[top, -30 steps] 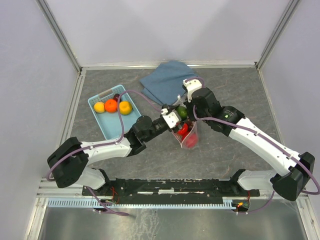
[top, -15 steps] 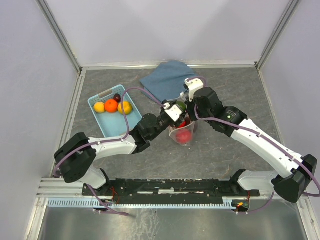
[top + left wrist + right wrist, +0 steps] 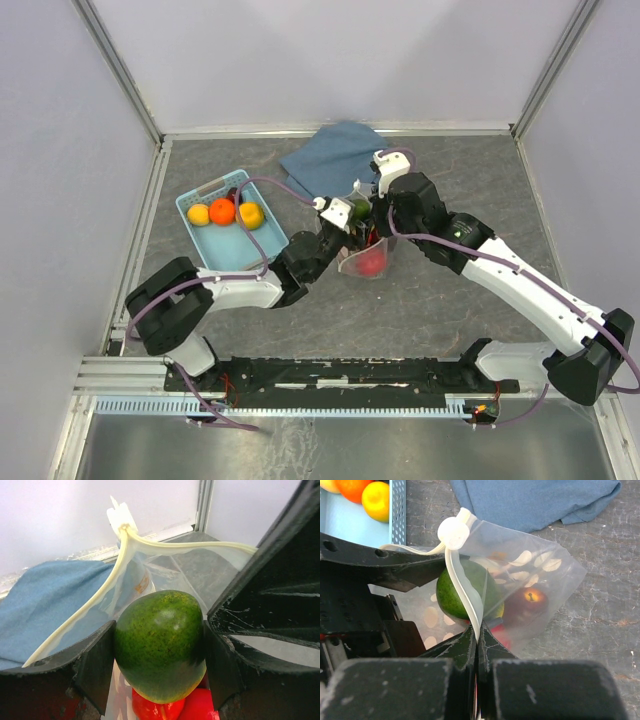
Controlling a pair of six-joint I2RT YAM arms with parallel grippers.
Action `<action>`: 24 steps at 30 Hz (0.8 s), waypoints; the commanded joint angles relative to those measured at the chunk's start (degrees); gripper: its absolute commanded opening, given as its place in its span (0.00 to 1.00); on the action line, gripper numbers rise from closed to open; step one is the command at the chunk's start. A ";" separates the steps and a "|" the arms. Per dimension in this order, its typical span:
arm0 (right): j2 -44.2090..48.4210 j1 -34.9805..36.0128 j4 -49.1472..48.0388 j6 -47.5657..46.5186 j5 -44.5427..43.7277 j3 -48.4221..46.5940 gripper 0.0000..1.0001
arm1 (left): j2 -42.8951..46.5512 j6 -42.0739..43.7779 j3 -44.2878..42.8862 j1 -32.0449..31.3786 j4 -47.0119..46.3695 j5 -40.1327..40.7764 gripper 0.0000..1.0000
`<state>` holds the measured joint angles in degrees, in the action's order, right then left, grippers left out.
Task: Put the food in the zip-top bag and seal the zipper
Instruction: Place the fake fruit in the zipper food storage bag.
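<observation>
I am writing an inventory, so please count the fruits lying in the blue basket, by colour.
yellow fruits: 2
orange fruit: 1
dark purple fruit: 1
Total in the basket: 4

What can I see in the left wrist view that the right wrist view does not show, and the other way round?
Only left wrist: the back wall.
Only right wrist: the basket holding an orange fruit and a yellow fruit, a dark apple in the bag, the right hand shut on the zipper.
Both: the left hand gripping the green fruit, bag, zipper, cloth.
</observation>
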<state>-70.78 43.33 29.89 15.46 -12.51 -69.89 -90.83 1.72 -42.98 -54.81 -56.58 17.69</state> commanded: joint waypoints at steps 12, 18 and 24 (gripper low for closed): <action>1.48 0.35 -2.51 2.88 3.60 2.82 0.02 | -6.42 -12.22 -0.21 -0.06 -23.88 10.94 0.60; 1.41 0.38 -2.97 3.17 4.29 3.27 0.02 | -6.92 -10.92 0.86 -0.02 -28.44 5.02 0.61; 1.59 0.37 -2.99 3.47 5.18 3.33 0.02 | -6.76 -6.70 0.19 0.03 -26.68 6.17 0.68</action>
<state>-70.11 43.22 24.82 17.78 -10.76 -67.57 -98.80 -7.01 -40.62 -55.09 -75.24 22.48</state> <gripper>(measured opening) 0.024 0.712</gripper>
